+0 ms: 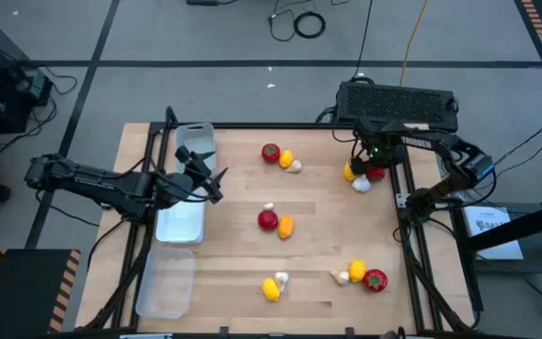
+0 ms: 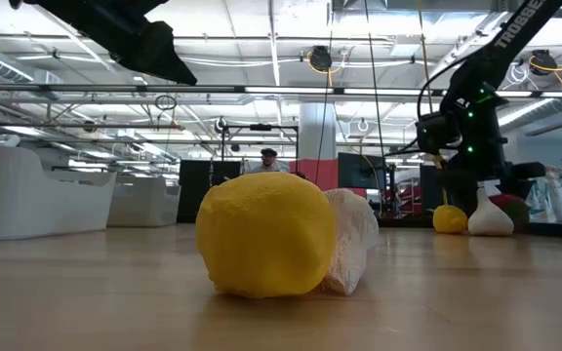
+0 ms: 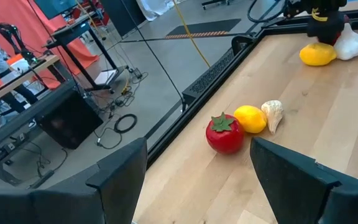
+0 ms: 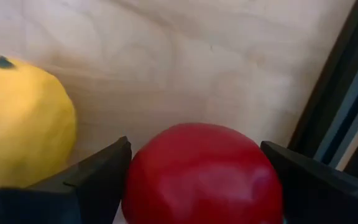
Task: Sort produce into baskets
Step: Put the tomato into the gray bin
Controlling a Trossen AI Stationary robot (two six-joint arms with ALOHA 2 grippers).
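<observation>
Small produce pieces lie in groups on the wooden table. At the far right, a red round piece (image 1: 375, 172), a yellow one (image 1: 350, 171) and a white garlic bulb (image 1: 361, 185) rest together. My right gripper (image 4: 196, 149) points down over this group, open, one finger on each side of the red piece (image 4: 201, 174), with the yellow piece (image 4: 20, 121) beside it. Three pale baskets stand along the left edge: far (image 1: 196, 141), middle (image 1: 179, 226), near (image 1: 166, 282). My left gripper (image 1: 216, 181) hangs open and empty above the middle basket's right side.
Other groups lie at the far middle (image 1: 270, 153), the centre (image 1: 267, 219), the near middle (image 1: 271, 290) and the near right (image 1: 375, 280). A black frame rail (image 4: 347, 106) runs close beside the red piece. Bare wood lies between the groups.
</observation>
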